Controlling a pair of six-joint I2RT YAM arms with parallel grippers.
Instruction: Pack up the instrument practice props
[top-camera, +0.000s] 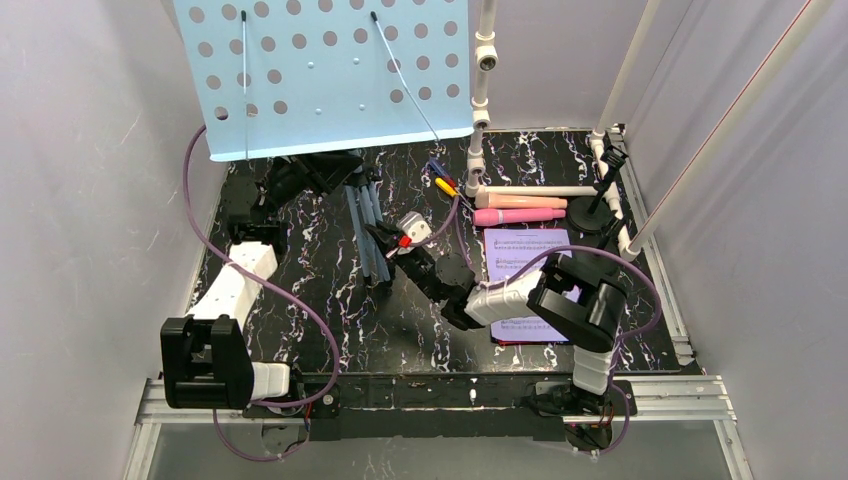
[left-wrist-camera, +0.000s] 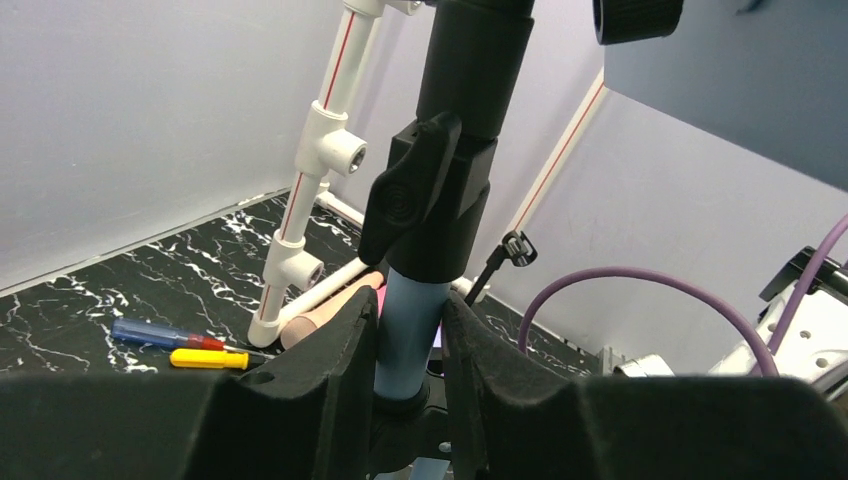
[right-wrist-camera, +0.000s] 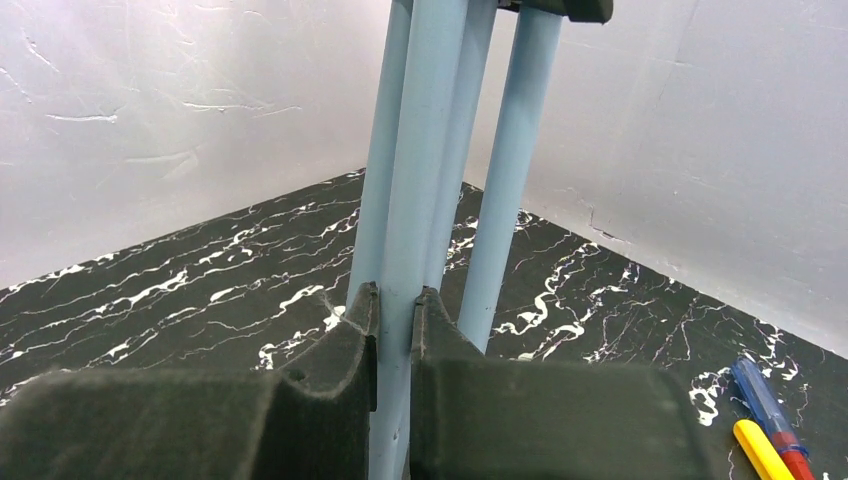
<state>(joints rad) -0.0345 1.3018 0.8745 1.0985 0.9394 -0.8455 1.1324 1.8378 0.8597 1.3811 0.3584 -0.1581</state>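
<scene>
Arms lean inward, left gripper (left-wrist-camera: 410, 305) pinching the post (left-wrist-camera: 407, 350) of the pale-blue music stand (top-camera: 320, 70), right gripper (right-wrist-camera: 395, 295) pinching 1 slim leg (right-wrist-camera: 425, 120).

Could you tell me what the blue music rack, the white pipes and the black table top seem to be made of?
The music rack: probably thin sheet metal, painted matte pale blue; flat, with evenly punched round holes.
The white pipes: likely plastic, slightly glossy, with moulded tee fittings and a red printed line.
The table top: black with white veins, a marble look; stone or printed laminate, I cannot tell.
</scene>
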